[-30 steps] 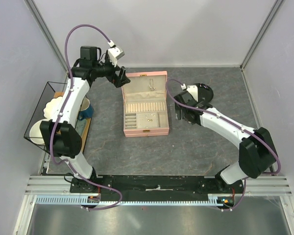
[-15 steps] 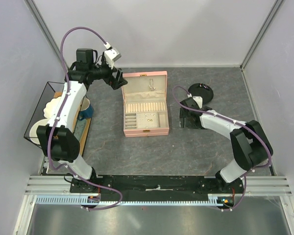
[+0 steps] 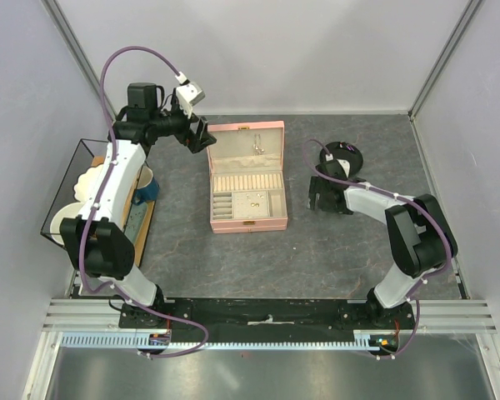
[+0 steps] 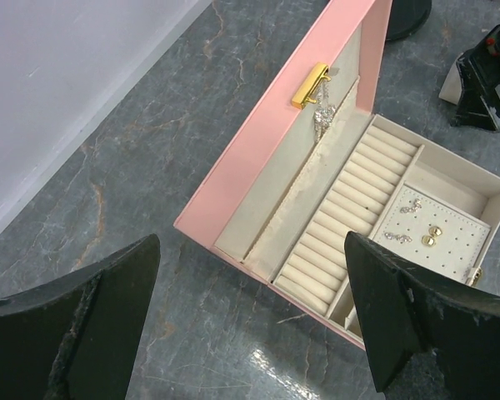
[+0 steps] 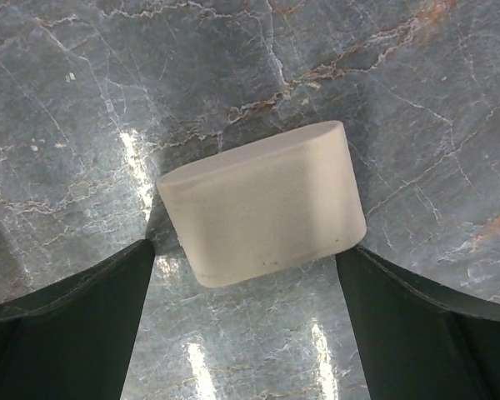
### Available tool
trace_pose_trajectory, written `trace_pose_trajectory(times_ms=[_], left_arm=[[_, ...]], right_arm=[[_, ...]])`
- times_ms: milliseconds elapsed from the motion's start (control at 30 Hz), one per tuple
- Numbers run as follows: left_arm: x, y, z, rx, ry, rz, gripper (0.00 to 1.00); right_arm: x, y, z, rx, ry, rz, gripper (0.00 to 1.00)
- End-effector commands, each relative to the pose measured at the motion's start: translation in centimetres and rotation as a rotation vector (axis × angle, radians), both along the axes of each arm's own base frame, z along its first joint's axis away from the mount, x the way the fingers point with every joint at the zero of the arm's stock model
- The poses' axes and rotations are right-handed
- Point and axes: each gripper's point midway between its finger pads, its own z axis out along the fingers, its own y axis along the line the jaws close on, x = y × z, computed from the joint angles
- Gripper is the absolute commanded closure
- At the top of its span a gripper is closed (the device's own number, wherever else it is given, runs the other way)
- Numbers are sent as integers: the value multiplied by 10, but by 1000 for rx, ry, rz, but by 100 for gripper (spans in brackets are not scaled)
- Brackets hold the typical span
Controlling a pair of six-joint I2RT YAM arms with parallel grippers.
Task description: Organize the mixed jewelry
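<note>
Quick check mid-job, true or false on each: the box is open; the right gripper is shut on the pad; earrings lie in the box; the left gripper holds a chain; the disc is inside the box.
1. The box is open. True.
2. The right gripper is shut on the pad. False: it is open, with one finger on each side of the pad.
3. Earrings lie in the box. True.
4. The left gripper holds a chain. False: it is open and empty, hovering off the box's lid side.
5. The disc is inside the box. False: it lies on the table, to the right of the box.
</note>
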Motion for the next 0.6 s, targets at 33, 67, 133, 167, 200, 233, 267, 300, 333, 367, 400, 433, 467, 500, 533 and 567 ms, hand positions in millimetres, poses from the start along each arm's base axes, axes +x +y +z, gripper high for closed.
trace_pose_trajectory(times_ms=[33,67,133,167,200,233,267,300,333,367,400,433,467,500,533,567], left_arm=[[-1,4,22,12,-105,-14,1],[-1,4,22,14,-105,-13,1],[-1,4,21,16,-106,-13,1],[0,4,20,17,-104,-12,1],[0,4,20,18,-105,-13,1],[-1,4,20,17,-105,-14,1],[-1,4,19,18,-102,-13,1],[-1,4,20,19,-105,-13,1],[-1,4,19,19,-102,-13,1],[-1,4,20,18,-105,-15,1],[-1,4,19,19,-103,-13,1],[-1,4,19,19,-103,-15,1],[-2,5,18,19,-102,-13,1],[-1,5,18,20,-103,-14,1],[-2,5,18,21,-101,-14,1],[-2,5,18,22,-102,-13,1]], right_arm=[[29,9,16,52,-90,13,2],[31,7,17,51,-94,7,2],[35,4,17,52,-95,4,2],[37,4,19,59,-99,7,2],[39,2,18,59,-97,2,2],[42,1,20,59,-103,-1,2],[43,0,21,62,-105,0,2],[45,-2,22,64,-107,-5,2],[48,-2,24,67,-112,-5,2],[50,-3,23,70,-109,-7,2],[52,-1,25,76,-115,-4,2],[54,-2,25,80,-115,-3,2],[55,-2,25,80,-113,-5,2],[57,-1,25,82,-114,-4,2],[58,-1,25,84,-115,-3,2],[57,-1,23,82,-110,-4,2]])
